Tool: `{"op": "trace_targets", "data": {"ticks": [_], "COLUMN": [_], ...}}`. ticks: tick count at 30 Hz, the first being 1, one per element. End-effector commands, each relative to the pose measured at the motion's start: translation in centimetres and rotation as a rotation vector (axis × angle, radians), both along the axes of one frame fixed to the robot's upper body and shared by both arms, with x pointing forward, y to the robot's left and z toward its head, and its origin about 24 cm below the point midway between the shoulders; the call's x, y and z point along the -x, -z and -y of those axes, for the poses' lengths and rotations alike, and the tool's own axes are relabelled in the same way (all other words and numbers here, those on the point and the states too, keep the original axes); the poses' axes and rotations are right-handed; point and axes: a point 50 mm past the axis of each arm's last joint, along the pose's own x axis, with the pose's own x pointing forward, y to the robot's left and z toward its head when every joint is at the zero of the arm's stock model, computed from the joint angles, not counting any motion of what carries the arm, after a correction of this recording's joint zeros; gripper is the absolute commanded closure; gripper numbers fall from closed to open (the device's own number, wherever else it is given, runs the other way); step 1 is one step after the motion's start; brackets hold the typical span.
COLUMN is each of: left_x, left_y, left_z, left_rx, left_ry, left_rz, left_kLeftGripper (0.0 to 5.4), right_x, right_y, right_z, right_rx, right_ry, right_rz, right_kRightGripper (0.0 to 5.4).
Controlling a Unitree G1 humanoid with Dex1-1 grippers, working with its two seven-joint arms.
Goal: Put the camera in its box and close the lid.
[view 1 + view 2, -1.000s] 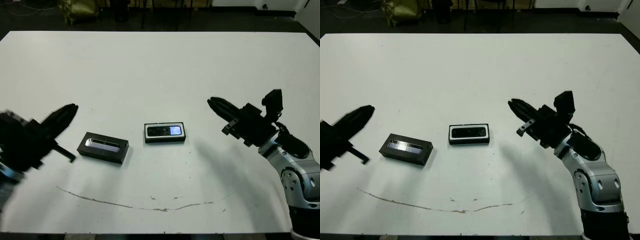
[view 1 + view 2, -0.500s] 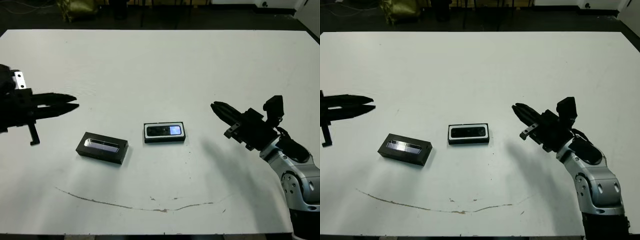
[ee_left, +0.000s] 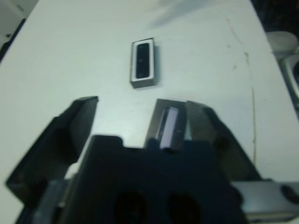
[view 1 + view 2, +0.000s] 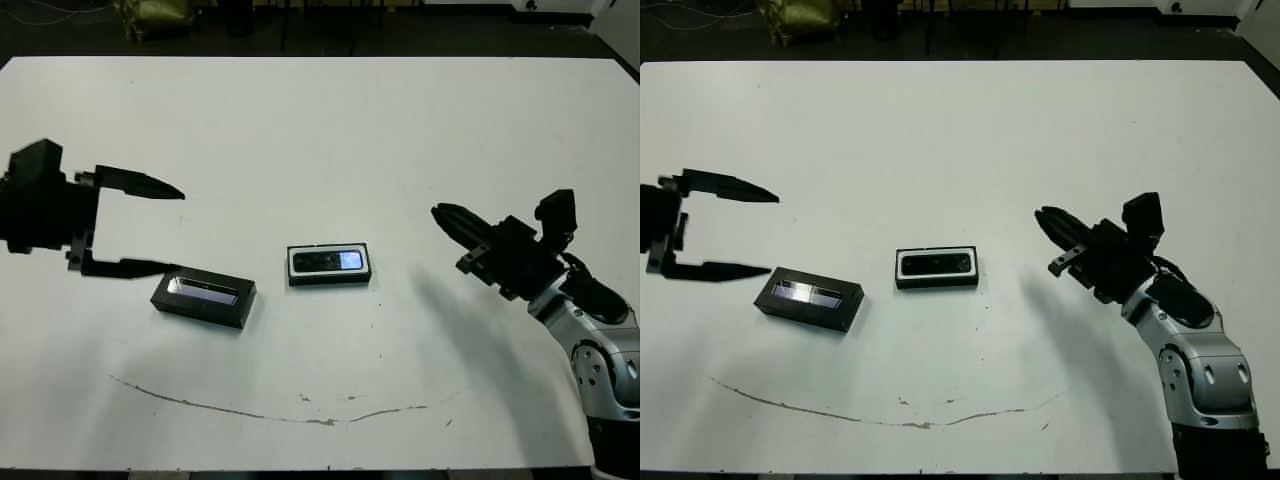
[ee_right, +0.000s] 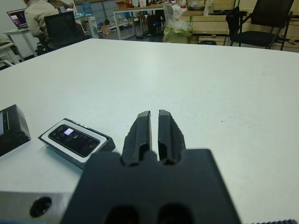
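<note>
Camera [image 4: 329, 262] lies already inside the box [image 4: 329, 278], near the middle of the table [image 4: 320, 120], so only the closing step is left. The left gripper [image 4: 153, 228] is spread wide, one finger above the other, and it hangs just beside the outer end of the lid [image 4: 204, 297]. One finger tip is almost over the lid's near corner, but I cannot say that it touches. The left wrist view shows the lid [image 3: 167, 125] between the two fingers, close to one of them, with the box [image 3: 143, 64] further ahead along the same line.

The lid rests flat on the table, its bluish strip up, a little turned, and well to the left of the box. Box and lid do not touch.

The right gripper [image 4: 1052, 222] has its fingers pressed together and holds nothing. It stays to the right of the box, apart from it, pointing past it toward the far side of the table.

In my judgement the step in hand is the approach to pick up the lid. The next move needs the left gripper to come lower and centre on the lid, so both fingers take its long sides, then to close firmly. After this the lid must be carried over the box and aligned with it. A small risk is that the lid slides on the smooth table if only one finger meets it first.
</note>
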Motion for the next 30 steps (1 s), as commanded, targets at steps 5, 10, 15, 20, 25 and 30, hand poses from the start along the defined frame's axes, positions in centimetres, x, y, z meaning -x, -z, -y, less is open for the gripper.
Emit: {"op": "trace_targets", "data": {"ticks": [5,10,15,20,25,30], "left_x": [-0.2,-0.3,-0.5,-1.1,-1.9,-2.5], "left_y": [1.6,2.2,2.8,4.2,5.2,5.7], "left_z": [-0.1,-0.1,-0.3,-0.7,-1.0,-1.3], "left_rx": [-0.025,-0.035,-0.008,0.011,0.001,-0.029], "left_ry": [0.047,0.051,0.032,-0.008,-0.05,-0.086], "left_rz": [-0.109,-0.191,-0.272,-0.338,-0.395,-0.448], "left_kLeftGripper": [0.03,0.03,0.03,0.03,0.03,0.03], "right_x": [-0.1,-0.1,-0.2,-0.1,0.1,0.2], "right_y": [0.6,0.6,0.7,0.8,0.9,1.0], "right_z": [0.5,0.5,0.6,0.8,0.9,0.9], "right_rx": [-0.014,-0.006,-0.009,-0.008,0.006,-0.006], "right_ry": [0.029,0.043,0.052,0.064,0.083,0.093], "right_rz": [-0.037,-0.037,-0.042,-0.046,-0.04,-0.047], "right_kRightGripper": [5.4,5.4,5.4,5.4,5.4,5.4]}}
